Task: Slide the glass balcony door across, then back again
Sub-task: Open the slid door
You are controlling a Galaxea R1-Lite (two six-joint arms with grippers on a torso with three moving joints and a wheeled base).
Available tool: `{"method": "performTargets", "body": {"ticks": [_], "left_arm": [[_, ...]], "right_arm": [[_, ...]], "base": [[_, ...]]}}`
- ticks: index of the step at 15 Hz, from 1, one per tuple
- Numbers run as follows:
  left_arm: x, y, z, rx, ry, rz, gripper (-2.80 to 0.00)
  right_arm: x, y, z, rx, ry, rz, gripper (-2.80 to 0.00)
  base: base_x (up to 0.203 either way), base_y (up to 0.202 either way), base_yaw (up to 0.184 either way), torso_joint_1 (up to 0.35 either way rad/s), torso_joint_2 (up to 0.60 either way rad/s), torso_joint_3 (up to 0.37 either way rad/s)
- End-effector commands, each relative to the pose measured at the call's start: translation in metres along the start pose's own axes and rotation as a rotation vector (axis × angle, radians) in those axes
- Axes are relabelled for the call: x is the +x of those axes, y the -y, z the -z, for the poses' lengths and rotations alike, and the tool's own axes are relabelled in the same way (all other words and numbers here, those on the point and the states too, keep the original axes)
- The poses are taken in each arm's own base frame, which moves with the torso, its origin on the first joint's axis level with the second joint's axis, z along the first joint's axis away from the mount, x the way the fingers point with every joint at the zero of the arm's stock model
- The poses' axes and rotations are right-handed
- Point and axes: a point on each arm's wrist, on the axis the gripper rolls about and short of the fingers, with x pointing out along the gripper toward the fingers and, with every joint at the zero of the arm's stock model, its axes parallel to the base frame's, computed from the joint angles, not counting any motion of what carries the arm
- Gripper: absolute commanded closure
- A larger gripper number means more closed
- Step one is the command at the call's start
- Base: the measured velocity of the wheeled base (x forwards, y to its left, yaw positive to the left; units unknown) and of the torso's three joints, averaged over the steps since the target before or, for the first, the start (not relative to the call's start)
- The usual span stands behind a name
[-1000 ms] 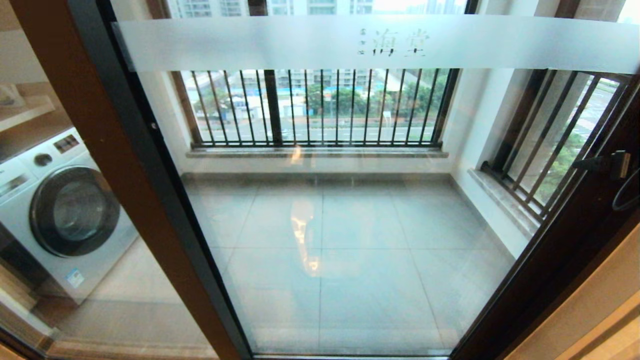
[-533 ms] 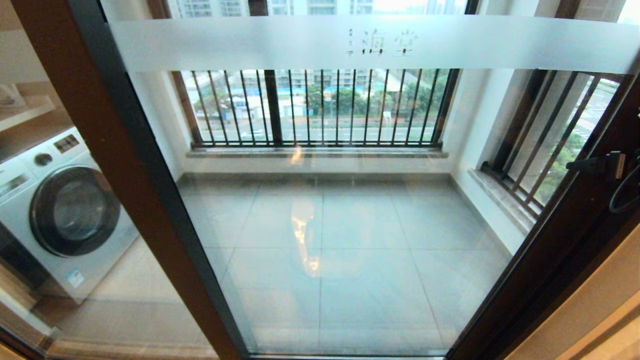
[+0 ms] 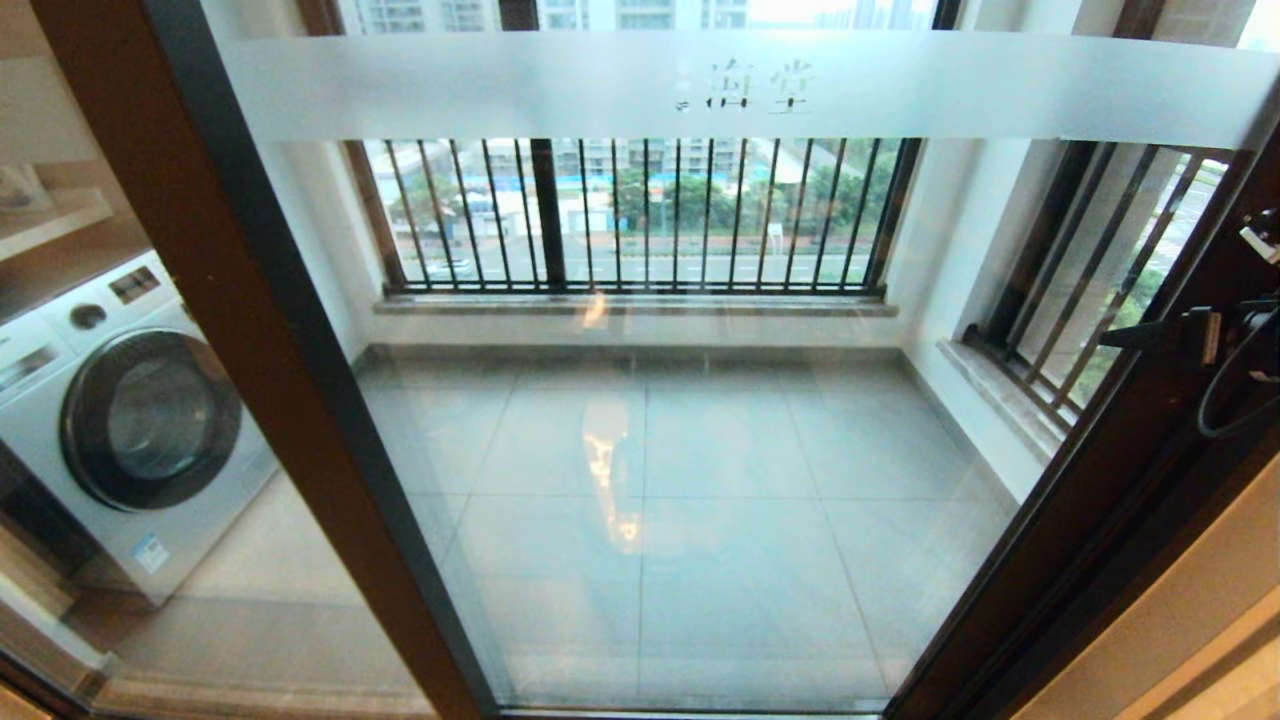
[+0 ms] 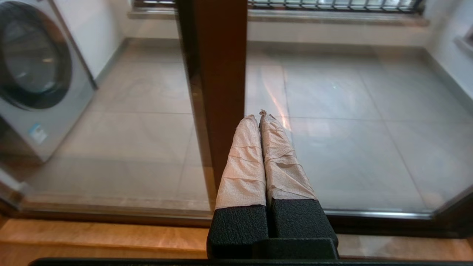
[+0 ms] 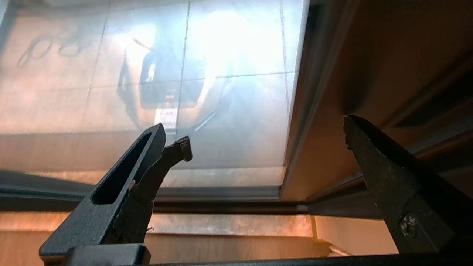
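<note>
Right pincer [image 5: 266, 140] spread wide at glass balcony door [image 3: 700, 450]; left pincer [image 4: 260, 116] pressed closed.

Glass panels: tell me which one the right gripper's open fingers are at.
The glass balcony door, the panel with the frosted band; the right gripper straddles its right-hand frame. The other panel shows the washing machine.

The glass balcony door [image 3: 660, 420] fills the middle of your head view, blocking any reach to the balcony; its dark stile [image 3: 1120, 500] runs down the lower right; your right gripper [image 5: 266, 140], fingers spread, straddles that stile; the washing machine [image 3: 120, 420] sits lower left behind glass.
</note>
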Motion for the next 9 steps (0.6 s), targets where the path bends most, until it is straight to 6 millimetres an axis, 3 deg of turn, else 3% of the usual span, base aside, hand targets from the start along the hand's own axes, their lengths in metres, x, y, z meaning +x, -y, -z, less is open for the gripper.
{"method": "performTargets", "body": {"ticks": [1, 9], "left_arm": [[0.0, 0.0, 0.0, 0.0, -0.001, 0.0, 0.0], [0.0, 0.0, 0.0, 0.0, -0.001, 0.0, 0.0]], "right_arm": [[-0.003, -0.008, 0.001, -0.011, 0.0, -0.012, -2.8], [-0.031, -0.008, -0.001, -0.067, 0.031, 0.049, -2.8]], "base": [[0.0, 0.0, 0.0, 0.0, 0.0, 0.0], [0.0, 0.0, 0.0, 0.0, 0.0, 0.0]]}}
